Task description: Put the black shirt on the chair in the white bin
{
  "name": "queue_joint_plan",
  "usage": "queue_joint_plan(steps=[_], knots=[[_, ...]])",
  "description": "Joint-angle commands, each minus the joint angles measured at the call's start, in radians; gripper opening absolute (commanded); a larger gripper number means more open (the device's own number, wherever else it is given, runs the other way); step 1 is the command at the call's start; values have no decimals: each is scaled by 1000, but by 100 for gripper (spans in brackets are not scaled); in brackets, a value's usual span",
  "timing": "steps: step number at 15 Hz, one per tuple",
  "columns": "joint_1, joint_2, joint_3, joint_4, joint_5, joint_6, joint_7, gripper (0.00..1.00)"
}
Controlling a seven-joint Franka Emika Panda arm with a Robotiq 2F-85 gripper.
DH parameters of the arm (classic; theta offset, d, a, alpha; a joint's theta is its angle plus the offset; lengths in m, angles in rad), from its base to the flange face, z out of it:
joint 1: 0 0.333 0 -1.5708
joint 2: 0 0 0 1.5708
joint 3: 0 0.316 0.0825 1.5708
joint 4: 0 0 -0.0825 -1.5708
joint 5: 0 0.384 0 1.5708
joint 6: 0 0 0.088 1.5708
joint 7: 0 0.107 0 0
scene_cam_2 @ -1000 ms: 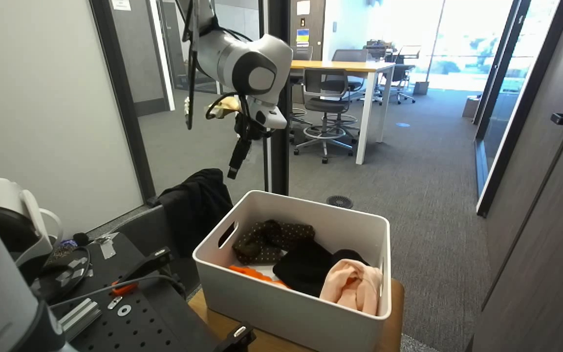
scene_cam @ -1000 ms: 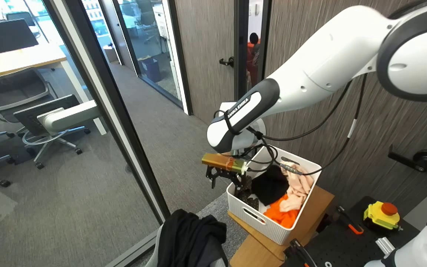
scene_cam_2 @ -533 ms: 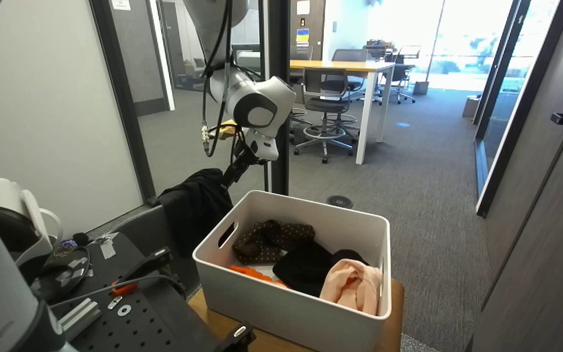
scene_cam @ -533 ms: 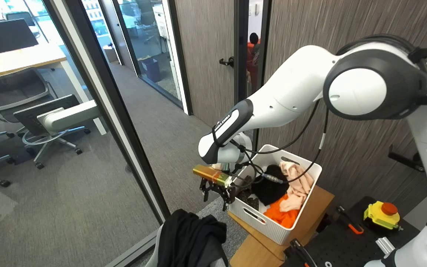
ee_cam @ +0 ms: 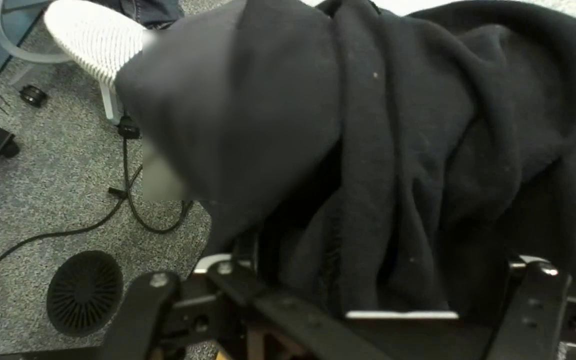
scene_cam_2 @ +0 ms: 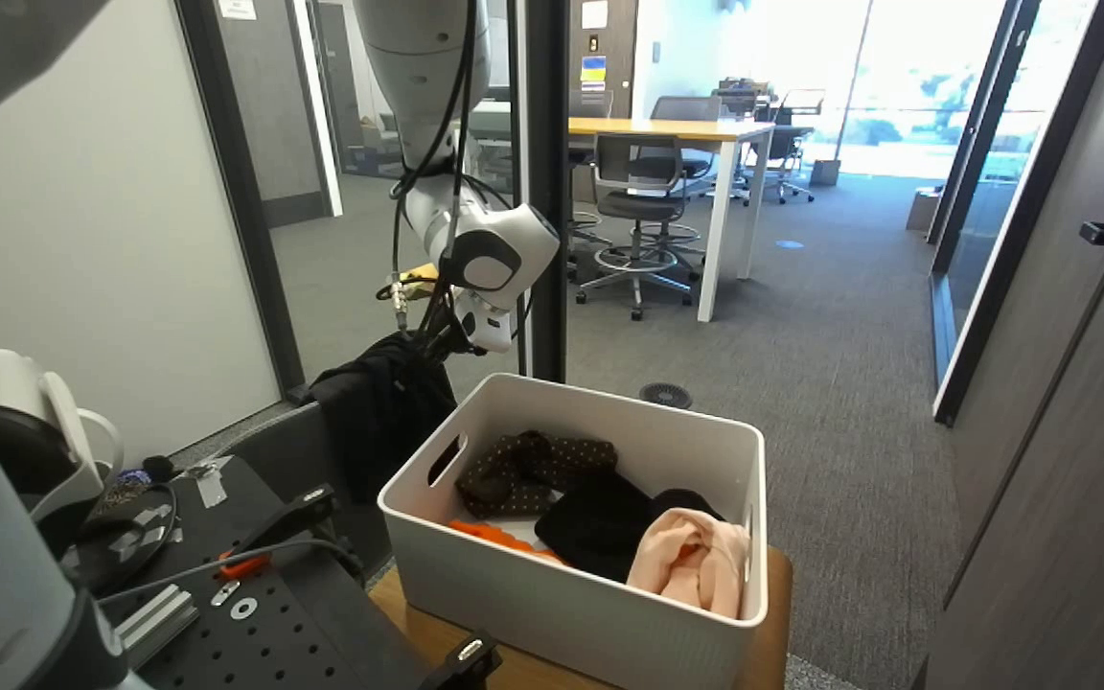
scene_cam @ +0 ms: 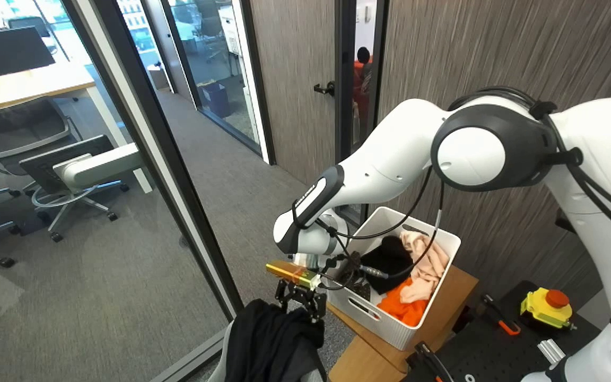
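Observation:
The black shirt [scene_cam: 271,345] is draped over the back of the grey chair [scene_cam_2: 274,450]; it also shows in an exterior view [scene_cam_2: 370,412] and fills most of the wrist view [ee_cam: 408,125]. My gripper [scene_cam: 300,313] is at the top of the shirt, pointing down. In the wrist view the gripper [ee_cam: 383,265] has its fingers wide apart, with folds of the shirt between them; the fingertips are hidden in dark cloth. The white bin [scene_cam_2: 552,604] stands beside the chair, also in an exterior view [scene_cam: 390,328], holding dotted, black, orange and peach cloths.
The bin stands on a wooden stand [scene_cam: 459,297]. A black perforated cart top [scene_cam_2: 293,642] with tools and a yellow box with a red button [scene_cam: 547,307] are near the robot base. A glass wall with a dark frame [scene_cam: 178,175] runs beside the chair. Cables hang from the arm.
The arm has come down and moved from above the bin's edge to the shirt on the chair. The gripper now meets the top of the shirt. Shirt and bin stay in place.

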Motion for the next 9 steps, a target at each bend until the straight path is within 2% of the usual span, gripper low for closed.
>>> queue_joint_plan(steps=[1,9], knots=[[5,52,4,62,39,-65,-44,100],[6,80,-8,91,47,-113,-77,100]])
